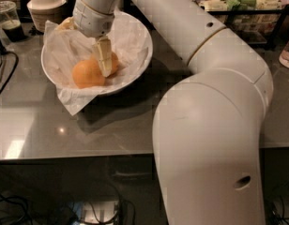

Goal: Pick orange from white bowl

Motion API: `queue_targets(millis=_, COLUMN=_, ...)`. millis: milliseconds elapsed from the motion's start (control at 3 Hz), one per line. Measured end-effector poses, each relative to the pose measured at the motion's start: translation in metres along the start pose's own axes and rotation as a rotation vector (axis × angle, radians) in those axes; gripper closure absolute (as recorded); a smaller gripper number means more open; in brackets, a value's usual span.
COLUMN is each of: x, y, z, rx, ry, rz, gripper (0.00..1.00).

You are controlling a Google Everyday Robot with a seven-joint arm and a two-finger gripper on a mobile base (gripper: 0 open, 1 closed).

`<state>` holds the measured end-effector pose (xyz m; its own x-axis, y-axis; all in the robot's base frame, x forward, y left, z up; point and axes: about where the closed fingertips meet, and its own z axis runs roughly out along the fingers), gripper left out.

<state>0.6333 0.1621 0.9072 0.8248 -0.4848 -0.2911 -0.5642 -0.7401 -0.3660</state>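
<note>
The white bowl (137, 55) stands at the back left of the grey table, lined with crumpled white paper (64, 50). An orange (86, 74) lies in its front part. A second patch of orange (114, 62) shows just to the right, partly hidden behind the gripper. My gripper (105, 57) reaches down into the bowl from above. Its tip sits between the two orange shapes, touching or very close to the right side of the front orange. Nothing is lifted.
A small cream lidded container (45, 3) and a plastic cup with a dark drink (9, 22) stand behind the bowl at the left. A black basket of packaged snacks (247, 6) is at the back right. My arm's large white link (215, 139) fills the right foreground.
</note>
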Motion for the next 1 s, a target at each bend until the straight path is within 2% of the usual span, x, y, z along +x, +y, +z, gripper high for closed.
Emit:
queue_targets(millis=333, x=-0.026, y=0.023, z=0.012, rx=0.0, ry=0.029, rz=-0.015, gripper=0.0)
queue_targets(millis=1000, x=-0.024, y=0.033, z=0.019, rx=-0.021, ry=0.039, rz=-0.029, gripper=0.0)
